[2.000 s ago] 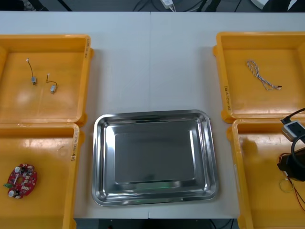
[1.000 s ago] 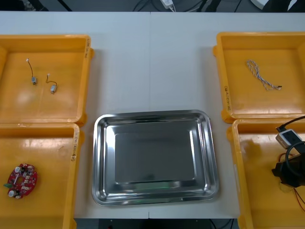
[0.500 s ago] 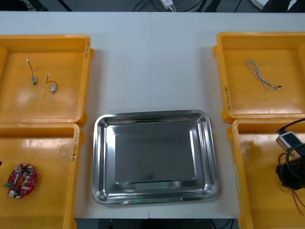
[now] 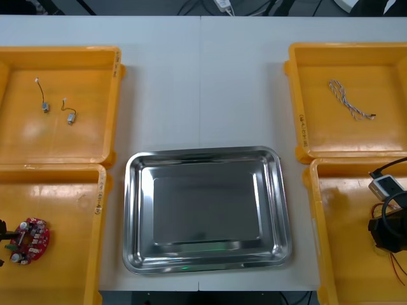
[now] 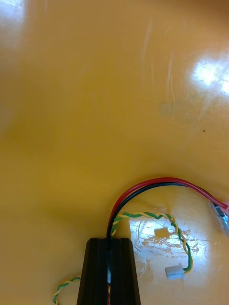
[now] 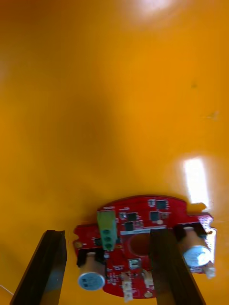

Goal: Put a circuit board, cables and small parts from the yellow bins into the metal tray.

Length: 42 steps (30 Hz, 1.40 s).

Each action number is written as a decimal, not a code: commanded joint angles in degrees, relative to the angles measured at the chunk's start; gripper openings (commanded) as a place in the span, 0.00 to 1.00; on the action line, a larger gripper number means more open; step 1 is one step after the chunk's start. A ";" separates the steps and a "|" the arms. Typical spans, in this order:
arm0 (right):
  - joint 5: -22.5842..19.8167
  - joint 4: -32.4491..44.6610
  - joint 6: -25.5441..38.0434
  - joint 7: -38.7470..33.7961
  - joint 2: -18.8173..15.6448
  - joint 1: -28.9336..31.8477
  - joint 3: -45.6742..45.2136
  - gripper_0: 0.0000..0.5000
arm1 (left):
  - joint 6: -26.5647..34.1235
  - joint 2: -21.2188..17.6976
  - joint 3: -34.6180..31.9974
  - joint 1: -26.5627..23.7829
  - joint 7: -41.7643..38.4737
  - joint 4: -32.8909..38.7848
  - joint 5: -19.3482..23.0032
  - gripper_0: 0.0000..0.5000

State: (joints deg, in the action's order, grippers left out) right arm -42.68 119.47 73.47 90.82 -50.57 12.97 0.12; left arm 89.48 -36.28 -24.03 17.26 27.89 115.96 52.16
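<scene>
Pinching red-black cable, right tool; left tool over round red board.

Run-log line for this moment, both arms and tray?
left gripper open over circuit board, near left bin | right gripper shut on cables, near right bin | metal tray bare

Left tool: has come in at the left edge of the near left yellow bin, fingers spread over the circuit board.
Right tool: over 2 s has shifted toward the table's near edge, clamped on the cable.
</scene>
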 commanded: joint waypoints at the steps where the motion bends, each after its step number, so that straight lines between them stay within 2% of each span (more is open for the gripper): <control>1: -1.00 -0.38 1.32 1.73 1.27 -1.54 -2.75 0.00 | -0.62 0.86 0.57 2.60 6.30 -0.04 -1.54 1.00; 5: -1.88 -0.02 3.87 1.81 1.27 -2.95 -4.51 0.00 | -0.88 0.95 0.83 2.60 6.56 -0.30 -2.15 1.00; 15: -4.52 2.88 14.77 1.29 1.27 -8.22 -10.14 0.00 | -3.17 0.95 2.06 2.43 7.44 -2.15 -3.03 1.00; 26: -12.95 4.55 26.99 0.93 1.27 -14.73 -18.49 0.00 | -3.26 0.95 2.24 2.07 7.70 -2.15 -2.50 1.00; 27: -13.39 4.72 27.95 0.85 1.27 -15.25 -19.19 0.00 | -3.26 0.95 2.24 2.07 7.79 -2.15 -2.50 0.73; 28: -13.57 5.07 28.75 0.76 1.27 -15.78 -19.80 0.00 | -3.26 0.95 2.24 1.90 7.88 -2.15 -2.42 0.25; 30: -13.75 5.60 29.71 0.49 1.27 -16.31 -20.59 0.00 | -3.26 0.95 2.24 1.81 8.14 -2.15 -2.24 0.01; 42: -14.54 6.39 34.72 -0.21 1.27 -21.32 -23.67 0.00 | -3.79 0.95 2.24 0.93 8.14 -2.15 -1.98 0.00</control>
State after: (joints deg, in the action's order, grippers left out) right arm -56.58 124.32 107.39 90.81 -49.62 -5.53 -21.18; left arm 86.48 -36.12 -22.66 18.18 32.13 113.89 49.92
